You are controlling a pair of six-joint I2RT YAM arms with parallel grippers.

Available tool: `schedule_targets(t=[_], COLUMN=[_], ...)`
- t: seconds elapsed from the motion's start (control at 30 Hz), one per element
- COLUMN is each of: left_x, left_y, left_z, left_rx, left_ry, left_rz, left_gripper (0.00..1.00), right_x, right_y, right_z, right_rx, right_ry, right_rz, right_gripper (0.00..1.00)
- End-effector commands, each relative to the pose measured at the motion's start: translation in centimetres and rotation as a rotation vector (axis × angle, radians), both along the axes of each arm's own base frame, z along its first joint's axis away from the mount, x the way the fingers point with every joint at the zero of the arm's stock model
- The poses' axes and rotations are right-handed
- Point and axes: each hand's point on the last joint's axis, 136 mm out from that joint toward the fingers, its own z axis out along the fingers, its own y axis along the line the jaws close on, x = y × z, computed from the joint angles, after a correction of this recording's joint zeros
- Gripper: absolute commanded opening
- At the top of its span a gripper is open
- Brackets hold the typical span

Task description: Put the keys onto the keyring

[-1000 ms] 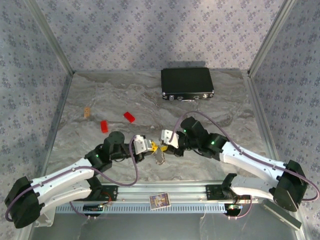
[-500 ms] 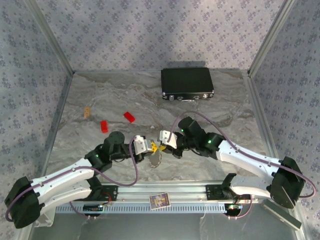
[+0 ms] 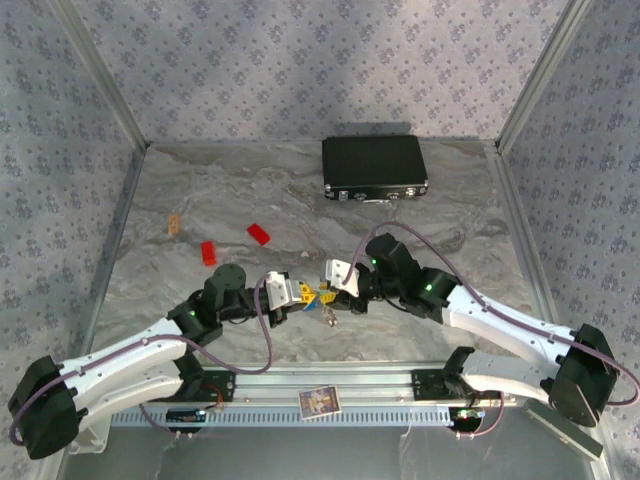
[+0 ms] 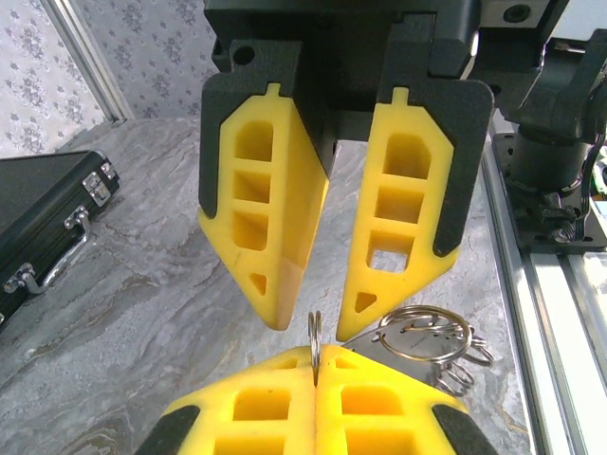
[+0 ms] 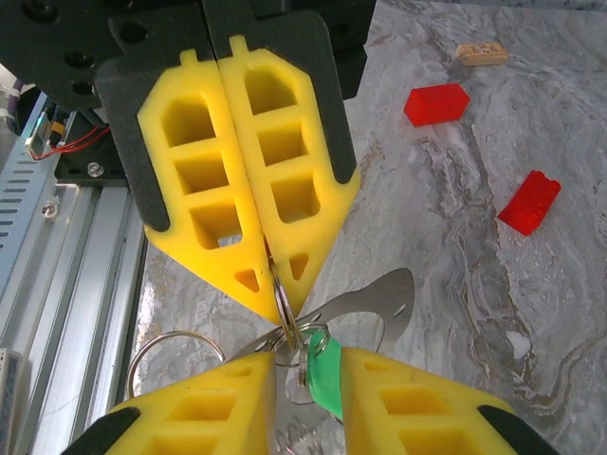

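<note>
Although the left gripper (image 5: 270, 284) is clamped shut on the thin silvery wire keyring (image 4: 314, 334) between both arms, the right gripper (image 4: 321, 309) stands only narrowly parted, the tiny green-headed key (image 5: 324, 374) at its fingertips, so threading looks begun but unfinished.

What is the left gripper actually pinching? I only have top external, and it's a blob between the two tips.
Observer: Left wrist view shows the left gripper shut on a thin metal keyring, which stands edge-on between its jaws.
Operator: Right jaws?
Observer: Apart. In the right wrist view, the head of the green key sits in the gap of the right gripper, not clamped.
Operator: Anything else in the bunch?
Observer: A flat silver piece, maybe a key blade, juts out beside the green key.
</note>
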Motion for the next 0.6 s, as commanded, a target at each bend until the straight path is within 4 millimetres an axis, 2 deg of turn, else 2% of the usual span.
schedule_targets(t=[0.0,0.3,0.43,0.57], left_x=[-0.5,-0.5,-0.5,-0.6], left_y=[-0.3,-0.4,-0.3,-0.2], left_z=[1.7,1.8,1.7,1.5], left_rx=[-0.061,-0.064,-0.062,-0.062], left_ry=[-0.027,-0.027,-0.029,-0.03], left_rz=[-0.034,-0.038,-0.033,-0.031], left_gripper=[0.0,0.0,0.0,0.0], right_x=[-0.4,-0.2,0.0,-0.2], right_y=[0.3,0.9,0.5,-0.4], right_z=[0.4,0.5,0.3,1.0], right_rx=[0.033,0.042,0.027,0.055], right_ry=[0.014,0.024,0.011,-0.004], right_rz=[0.021,0.036,0.018,0.001], right_gripper=[0.25,0.16,0.25,0.29])
